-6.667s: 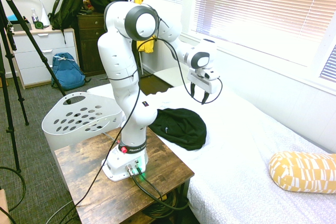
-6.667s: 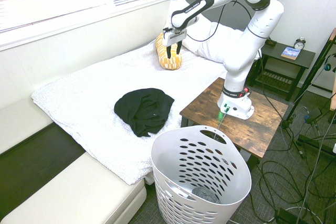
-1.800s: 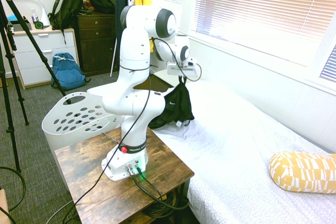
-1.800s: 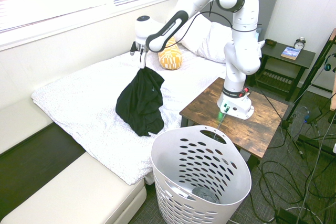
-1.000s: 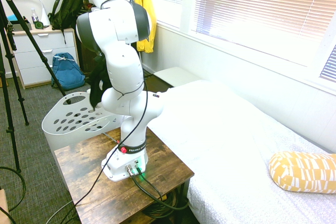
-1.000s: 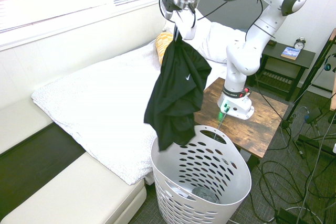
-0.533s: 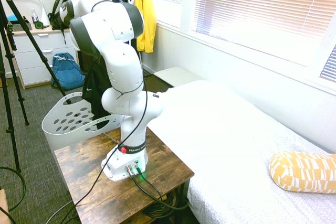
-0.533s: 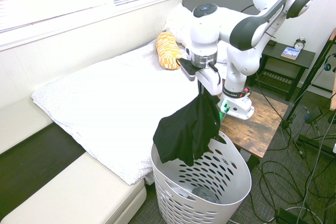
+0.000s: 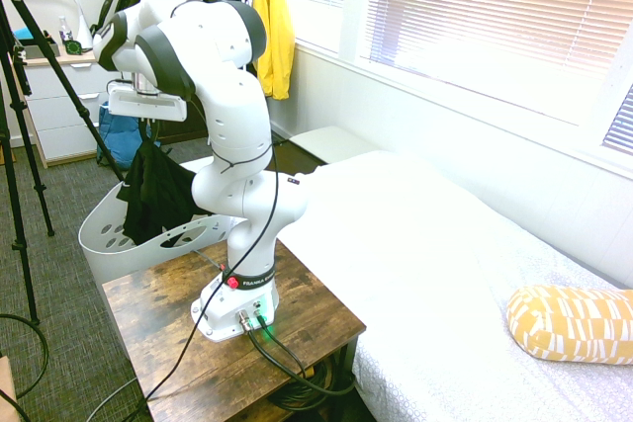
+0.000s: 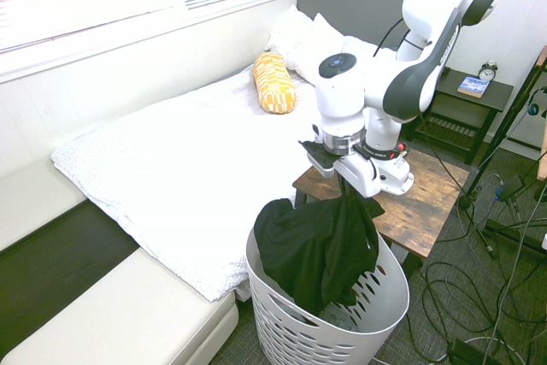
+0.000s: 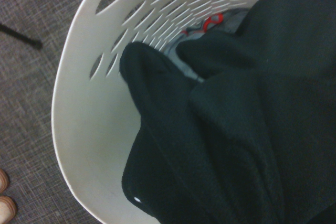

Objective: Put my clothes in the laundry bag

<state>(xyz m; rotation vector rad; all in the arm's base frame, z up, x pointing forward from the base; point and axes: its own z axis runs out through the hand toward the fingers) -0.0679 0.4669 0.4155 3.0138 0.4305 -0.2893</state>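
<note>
- Gripper (image 10: pixel 344 184): fingers closed on the upper part of the black garment, directed downward above the laundry basket.
- Black garment (image 10: pixel 318 250): suspended in folds from the gripper, its lower part within the basket mouth and one side lying at the rim; a small white mark is visible in the wrist view.
- Laundry basket (image 10: pixel 391 303): white, perforated with oval holes, standing on the floor just beside the wooden table (image 10: pixel 425 209).
- Grey item (image 11: pixel 231 22): inside the basket, partly covered by the garment in the wrist view, with a red detail; its identity cannot be determined.
- Bolster (image 10: pixel 274 84): yellow and white, lying on the bed (image 10: pixel 175 164) near the white pillows (image 10: pixel 319 49).
</note>
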